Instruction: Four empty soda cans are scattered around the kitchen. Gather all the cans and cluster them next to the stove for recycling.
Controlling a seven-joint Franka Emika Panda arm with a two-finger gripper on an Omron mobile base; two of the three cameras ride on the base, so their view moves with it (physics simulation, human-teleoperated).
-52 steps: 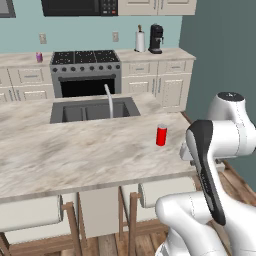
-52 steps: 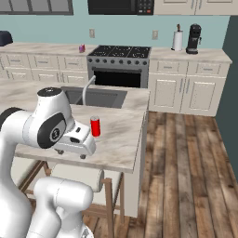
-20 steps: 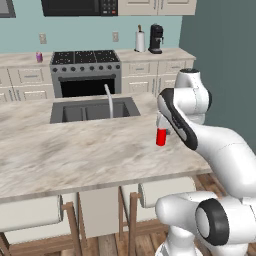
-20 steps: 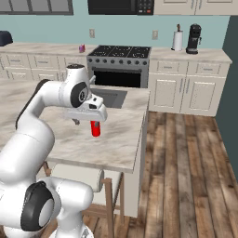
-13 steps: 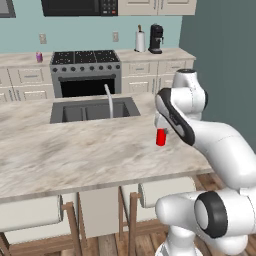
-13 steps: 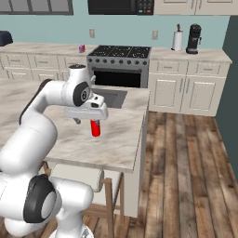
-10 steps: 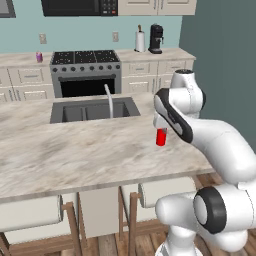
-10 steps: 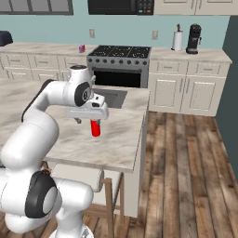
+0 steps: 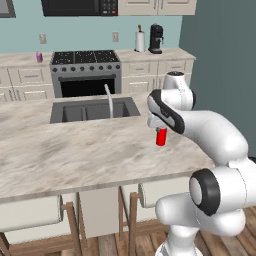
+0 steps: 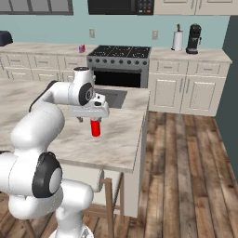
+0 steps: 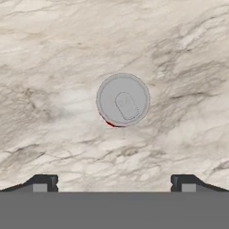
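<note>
A red soda can (image 9: pixel 161 136) (image 10: pixel 95 127) stands upright on the marble island, right of the sink. My gripper (image 9: pixel 159 129) (image 10: pixel 95 119) hangs above and to one side of it, pointing down. From the hand view I look down on the can's silvery top (image 11: pixel 123 99), well ahead of the fingertips (image 11: pixel 44 182). The gripper (image 11: pixel 114 183) is open and holds nothing. A purple-pink can (image 9: pixel 39 56) (image 10: pixel 82 48) sits on the back counter, just left of the stove (image 9: pixel 86 70) (image 10: pixel 120 60).
The sink (image 9: pixel 92 109) with its curved faucet (image 9: pixel 107 95) is set into the island (image 9: pixel 75 155). A paper-towel roll (image 9: pixel 140 41) and a coffee machine (image 9: pixel 156 37) stand on the counter right of the stove. Stools (image 9: pixel 30 215) are tucked under the island's near edge.
The arm has swung up from low over the island to above the red can. Over the last second the hand has shifted to the left, jaws still open.
</note>
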